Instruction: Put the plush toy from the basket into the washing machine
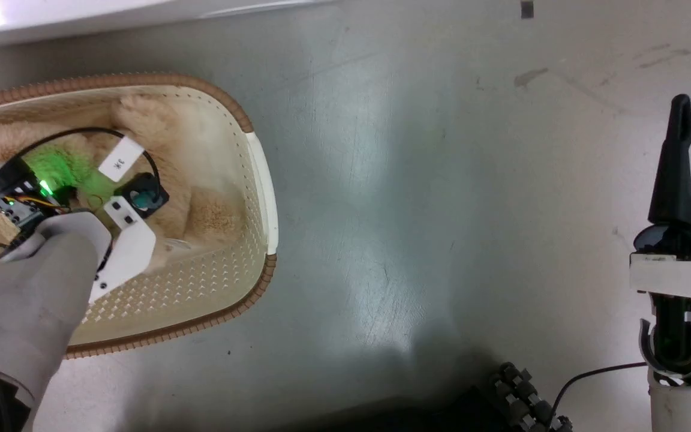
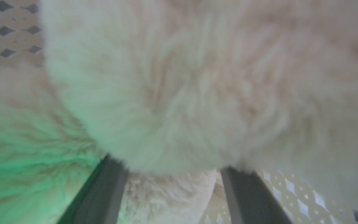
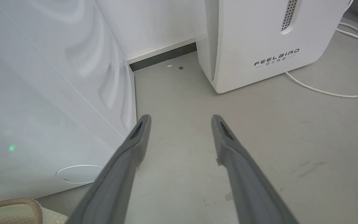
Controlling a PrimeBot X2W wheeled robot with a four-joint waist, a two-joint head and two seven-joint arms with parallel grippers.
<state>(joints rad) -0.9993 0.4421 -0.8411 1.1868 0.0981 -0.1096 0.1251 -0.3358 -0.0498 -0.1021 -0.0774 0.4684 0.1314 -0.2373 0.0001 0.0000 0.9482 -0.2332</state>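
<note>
**Head view**
- Basket (image 1: 260, 180): cream, perforated, with a brown rim. It stands on the grey floor (image 1: 441, 210) at my left.
- Plush toy (image 1: 213, 216): beige long pile. It lies inside the basket across most of its bottom and is not yet lifted.
- Left forearm (image 1: 27, 306): pale sleeve. It reaches from the lower left over the near rim, wrist tipped downward into the fur. I judge this pose is set for a grasp from above.
- Right fingers (image 1: 678, 162): dark and pointing up the view at the far right. They sit over bare floor, well apart from the basket, and I judge them parked clear of the working arm.

**Left wrist view**
- Left fingers (image 2: 104, 193): two dark bars spread wide. A rounded lump of the toy sits between and just past their tips, its pile touching them. Nothing is clamped.
- The basket's perforated wall shows at the upper left and lower right.
- A green glow tints the fur at the left.
- Step in hand, as I judge it: closing on this lump.

**Right wrist view**
- My right fingers are spread wide and empty, angled down at the floor.
- Washing machine (image 3: 42, 109): white panel at the left. From here I cannot tell how its door stands.
- FEELBIRD appliance (image 3: 259, 46): white, standing ahead at the right.
- White cable (image 3: 337, 93): it trails over the floor beside the appliance.
- The brown rim of the basket shows at the bottom left corner, near the machine, so the carry looks short.
</note>
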